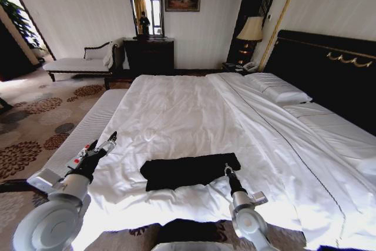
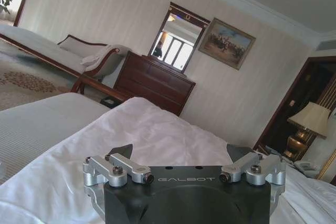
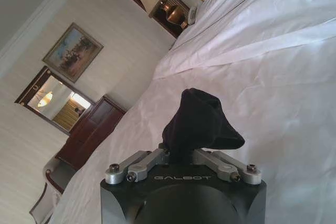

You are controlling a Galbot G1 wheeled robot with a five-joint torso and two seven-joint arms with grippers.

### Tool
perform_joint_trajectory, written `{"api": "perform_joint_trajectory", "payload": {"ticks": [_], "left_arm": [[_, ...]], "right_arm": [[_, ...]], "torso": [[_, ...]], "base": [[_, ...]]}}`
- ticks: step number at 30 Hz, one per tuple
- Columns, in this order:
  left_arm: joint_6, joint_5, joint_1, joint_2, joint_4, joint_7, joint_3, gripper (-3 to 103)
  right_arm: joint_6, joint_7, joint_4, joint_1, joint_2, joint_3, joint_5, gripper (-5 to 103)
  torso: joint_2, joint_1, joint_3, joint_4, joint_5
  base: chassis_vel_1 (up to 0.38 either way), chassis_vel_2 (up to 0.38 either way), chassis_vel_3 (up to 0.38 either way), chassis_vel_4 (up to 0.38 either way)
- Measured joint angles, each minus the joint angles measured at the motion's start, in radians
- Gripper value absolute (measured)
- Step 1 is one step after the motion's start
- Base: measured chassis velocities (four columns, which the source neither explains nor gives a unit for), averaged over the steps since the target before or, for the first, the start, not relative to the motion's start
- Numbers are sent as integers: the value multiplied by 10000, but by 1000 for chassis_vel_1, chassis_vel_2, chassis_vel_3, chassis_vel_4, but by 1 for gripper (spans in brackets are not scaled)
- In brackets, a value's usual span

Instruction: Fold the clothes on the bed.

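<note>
Black T-shirt [image 1: 191, 170] lies folded into a long band on the white duvet [image 1: 176, 116] of the bed [image 1: 329, 69], near the closest side edge, about 6 o'clock of the mattress. Right gripper [image 1: 228, 170] sits at the band's 3 o'clock end, clenched on a bunch of black cloth; right wrist view shows the T-shirt [image 3: 202, 121] pinched between the closing links and lifted off the duvet [image 3: 283, 77]. Left gripper [image 1: 109, 140] hovers at 9 o'clock of the shirt, well apart, over the duvet edge, fingers spread wide, grasping nothing; the left wrist view shows the same gripper [image 2: 185, 153] released above white duvet [image 2: 157, 129].
</note>
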State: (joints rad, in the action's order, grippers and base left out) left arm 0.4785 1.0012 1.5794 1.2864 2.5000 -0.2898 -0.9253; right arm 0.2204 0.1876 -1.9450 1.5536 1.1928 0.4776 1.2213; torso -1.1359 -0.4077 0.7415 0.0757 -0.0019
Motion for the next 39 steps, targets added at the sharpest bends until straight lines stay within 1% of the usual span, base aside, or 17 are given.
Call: {"api": "perform_joint_trajectory", "payload": {"ticks": [2, 5, 6, 7, 11, 12, 13, 14, 15, 16, 17, 20, 22, 26, 27, 31, 39], "left_arm": [[-1, 0, -2, 10, 0, 0, 15, 100], [-6, -9, -3, 23, -1, -2, 63, 100], [-6, -9, -3, 23, -1, -2, 63, 100], [-7, -13, 0, 20, -1, -2, 66, 100], [-18, -42, 39, -24, -1, -6, 79, 100], [-18, -42, 39, -24, -1, -6, 79, 100], [-22, -59, 17, -77, -1, -9, 151, 100], [-25, -93, -9, -134, -1, -9, 236, 100], [-43, -169, -4, -180, -1, -6, 323, 100], [-82, -242, 42, -195, -1, -2, 367, 100], [-82, -242, 42, -195, -1, -2, 367, 100], [-142, -295, 108, -234, -1, 5, 313, 100], [-145, -281, 99, -250, -1, 5, 277, 100], [-145, -156, 3, -319, -1, 5, 140, 100], [-145, -156, 3, -319, -1, 5, 140, 100], [-112, -165, -9, -231, -1, 5, 209, 100], [-95, -216, 61, -131, -2, 6, 121, 100]], "right_arm": [[26, 0, 197, -37, -51, 3, -113, 7], [189, -139, 628, -205, -52, -252, -939, 7], [189, -139, 628, -205, -52, -252, -939, 7], [269, -291, 668, -257, -30, -399, -1285, 7], [659, -1535, 672, -453, -3, -1222, -3079, 7], [659, -1535, 672, -453, -3, -1222, -3079, 7], [765, -1930, 681, -529, 33, -1482, -3727, 7], [844, -2234, 714, -580, 64, -1653, -4140, 7], [917, -2522, 772, -673, 85, -1861, -4518, 7], [977, -2795, 861, -842, 93, -2176, -4896, 7], [977, -2795, 861, -842, 93, -2176, -4896, 7], [1049, -3338, 1187, -1269, 134, -2996, -5629, 7], [1052, -3377, 1298, -1373, 164, -3191, -5805, 7], [1080, -3331, 2050, -2034, 383, -4079, -6368, 7], [1080, -3331, 2050, -2034, 383, -4079, -6368, 7], [1047, -3058, 2823, -2833, 519, -4862, -6540, 7], [1019, -2993, 3757, -3719, 693, -5865, -6697, 7]], "torso": [[0, 0, 0, 0, 3], [0, 0, 1, 1, 4], [0, 0, 1, 1, 4], [0, 0, 0, 1, 4], [0, 0, 0, -3, 0], [0, 0, 0, -3, 0], [0, 0, 0, -5, 0], [0, 0, 0, -3, 0], [0, 0, 0, 6, 0], [1, 0, 0, 2, 0], [1, 0, 0, 2, 0], [0, -1, 0, -4, 0], [1, 0, 0, -3, -1], [1, 0, 0, 0, 0], [1, 0, 0, 0, 0], [3, -1, 0, -1, 0], [3, -1, 0, -1, 0]], "base": [[0, 0, 0, 0], [0, 0, 0, 0], [0, 0, 0, 0], [0, 0, 0, 0], [0, 0, 0, 0], [0, 0, 0, 0], [0, 0, 0, 0], [0, 0, 0, 0], [0, 0, 0, 0], [0, 0, 0, 0], [0, 0, 0, 0], [0, 0, 0, 0], [0, 0, 0, 0], [0, 0, 0, 0], [0, 0, 0, 0], [0, 0, 0, 0], [0, 0, 0, 0]]}}
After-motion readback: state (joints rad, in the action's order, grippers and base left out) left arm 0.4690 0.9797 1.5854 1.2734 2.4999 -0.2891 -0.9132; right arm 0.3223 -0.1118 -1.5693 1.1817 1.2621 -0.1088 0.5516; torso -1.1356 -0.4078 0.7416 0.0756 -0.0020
